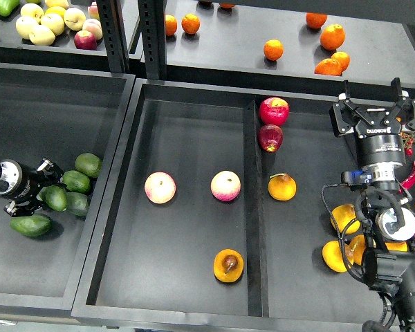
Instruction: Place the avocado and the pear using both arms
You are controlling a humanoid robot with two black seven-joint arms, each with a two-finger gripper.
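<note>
A wide black tray (pixel 194 111) is divided by a ridge into a left and a right compartment. In the left compartment two pink-yellow apples (pixel 160 187) are seen side by side near the middle, and the pear (pixel 228 265), with its dark sunken spot, lies near the front edge beside the divider. In the right compartment two red apples (pixel 274 111) are stacked by the back corner at the divider, with a stemmed orange-yellow fruit (pixel 281 187) below them.

In the separate left tray (pixel 55 90) a cluster of avocados (pixel 76 181) is gathered at the right side. The left gripper (pixel 47 187) is pressed among them, and one avocado (pixel 54 198) appears clamped between its fingers. The right gripper (pixel 375 104) is held spread apart above the right compartment's back edge, well apart from the pear.
</note>
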